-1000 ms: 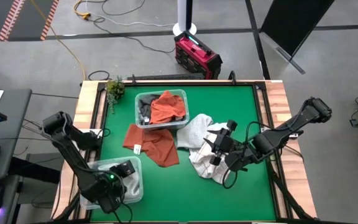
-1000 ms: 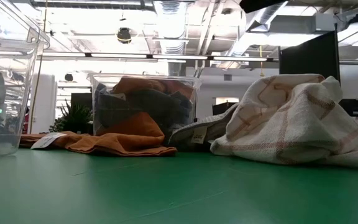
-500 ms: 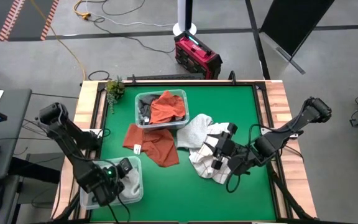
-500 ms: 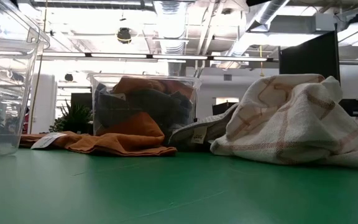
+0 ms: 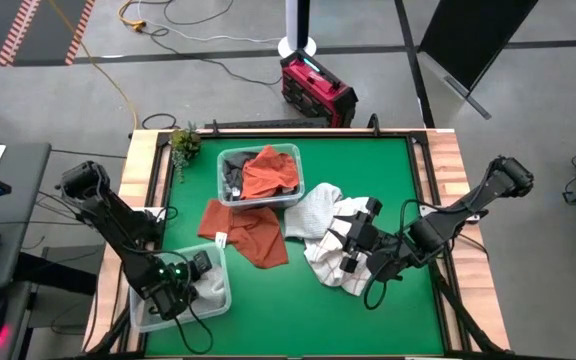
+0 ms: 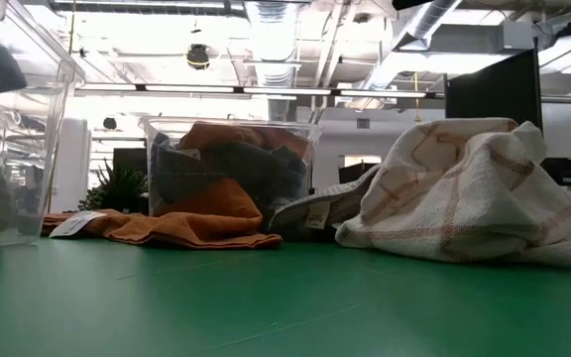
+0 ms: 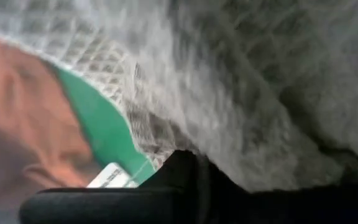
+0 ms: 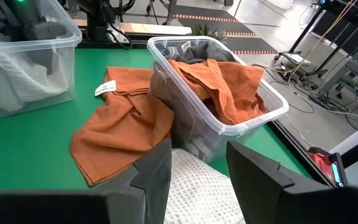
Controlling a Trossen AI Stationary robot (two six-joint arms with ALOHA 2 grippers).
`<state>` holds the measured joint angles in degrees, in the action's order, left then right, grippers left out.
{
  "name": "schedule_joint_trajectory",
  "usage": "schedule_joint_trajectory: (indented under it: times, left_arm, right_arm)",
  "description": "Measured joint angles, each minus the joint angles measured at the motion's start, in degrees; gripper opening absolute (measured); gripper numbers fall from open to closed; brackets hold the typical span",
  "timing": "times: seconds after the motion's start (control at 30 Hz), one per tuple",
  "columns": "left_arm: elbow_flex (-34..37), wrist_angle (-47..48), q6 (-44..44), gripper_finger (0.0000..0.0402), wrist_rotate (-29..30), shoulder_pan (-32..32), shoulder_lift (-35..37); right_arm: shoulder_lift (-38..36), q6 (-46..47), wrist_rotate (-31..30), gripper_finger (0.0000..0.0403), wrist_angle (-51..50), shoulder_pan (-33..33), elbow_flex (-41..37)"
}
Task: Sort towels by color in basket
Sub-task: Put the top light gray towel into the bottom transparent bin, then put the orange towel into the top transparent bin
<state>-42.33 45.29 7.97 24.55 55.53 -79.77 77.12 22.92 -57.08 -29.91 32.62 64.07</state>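
A clear bin (image 5: pixel 260 175) at the far middle holds rust and dark grey towels. One rust towel (image 5: pixel 246 232) lies flat on the green table in front of it. To its right lie a light grey towel (image 5: pixel 313 210) and a white towel with red grid lines (image 5: pixel 336 262), heaped together. My left gripper (image 5: pixel 196 270) reaches down into a second clear bin (image 5: pixel 158 310) at the near left. A pale grey-white towel (image 7: pixel 260 93) fills that bin around the gripper. My right gripper (image 8: pixel 197 168) hovers open above the white heap, pointing toward the far bin (image 8: pixel 216 93).
A small potted plant (image 5: pixel 184 140) stands at the table's far left corner. A red case (image 5: pixel 316 90) sits on the floor beyond the far edge. Bare green surface lies along the near edge (image 6: pixel 285 297) and at the far right (image 5: pixel 388 175).
My left gripper has sunk deeper into the near-left bin and tipped more steeply downward. The pale towel in that bin has shifted with it.
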Motion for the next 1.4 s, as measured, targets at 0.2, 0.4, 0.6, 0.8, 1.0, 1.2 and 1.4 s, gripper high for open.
schedule_joint_trajectory:
  times: [0.2,0.4,0.6,0.8,1.0,1.2,1.4]
  left_arm:
    - [-0.07,-1.32,1.97,0.0097,-4.85,0.00,-0.04]
    - [-5.21,3.49,2.08,0.0161,-2.97,0.00,-0.13]
    - [-12.76,14.27,1.96,0.0196,-0.65,-0.04,-0.10]
    - [-20.11,25.94,-5.82,0.0196,5.82,-0.04,-0.09]
    - [-26.20,32.99,-23.79,0.0179,17.90,-1.34,0.27]
    - [-28.26,28.21,-28.51,0.0146,14.75,-12.12,4.13]
    - [-28.28,19.24,-22.27,0.0126,8.41,-28.23,4.93]
  right_arm:
    - [0.00,0.65,0.16,0.0187,-0.02,0.00,0.00]
    - [0.00,0.63,0.20,0.0187,-0.02,0.00,0.00]
    - [0.00,0.63,0.20,0.0187,-0.02,0.00,0.00]
    - [0.00,0.63,0.22,0.0187,-0.07,0.33,0.00]
    - [-0.01,0.59,0.25,0.0187,0.67,-0.07,-0.47]
    - [-0.02,-0.64,6.58,0.0187,5.00,-5.12,-3.91]
    - [2.38,0.49,14.78,0.0188,7.83,-11.35,-7.36]
